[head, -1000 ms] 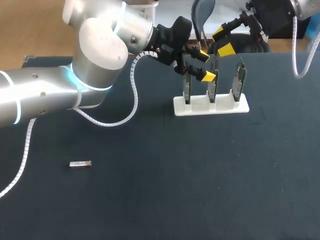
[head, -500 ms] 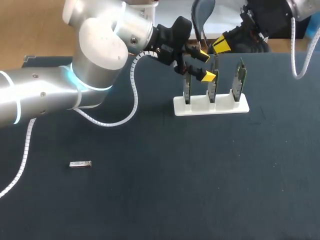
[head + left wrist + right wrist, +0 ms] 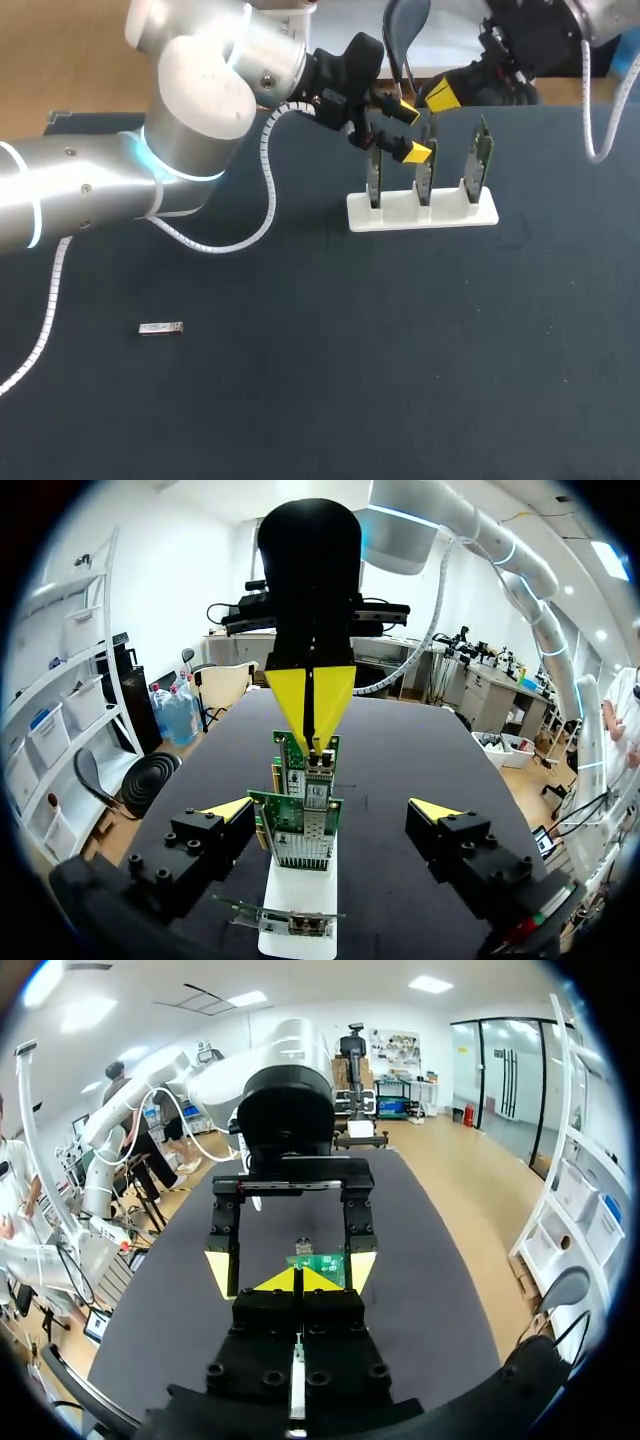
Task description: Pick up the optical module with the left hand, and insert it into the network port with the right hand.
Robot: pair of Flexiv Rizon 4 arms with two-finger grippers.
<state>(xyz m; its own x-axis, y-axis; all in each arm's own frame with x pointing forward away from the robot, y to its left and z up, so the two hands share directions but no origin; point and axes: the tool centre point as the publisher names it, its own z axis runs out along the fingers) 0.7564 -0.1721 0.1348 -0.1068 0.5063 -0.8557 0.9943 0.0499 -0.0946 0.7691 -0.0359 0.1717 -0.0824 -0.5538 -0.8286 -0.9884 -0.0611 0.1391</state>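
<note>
The small silver optical module [image 3: 160,328] lies alone on the dark table, far to the left of both grippers. Three green network cards [image 3: 425,170] stand upright in a white stand [image 3: 422,213]. My left gripper [image 3: 410,132] is open beside the cards. In the left wrist view its fingers [image 3: 225,815] flank the nearest cards [image 3: 300,825] without touching them. My right gripper [image 3: 442,95] hangs above the cards' far side, shut, yellow tips pressed together with nothing seen between them. In the right wrist view the shut tips [image 3: 298,1280] point at a card [image 3: 320,1263] and the left gripper [image 3: 291,1271] beyond.
The dark table [image 3: 300,400] runs wide in front of the stand. The left arm's grey body and its white cable [image 3: 262,190] cross the back left of the table.
My right gripper has shut its fingers. The left arm, the module and the stand have not moved.
</note>
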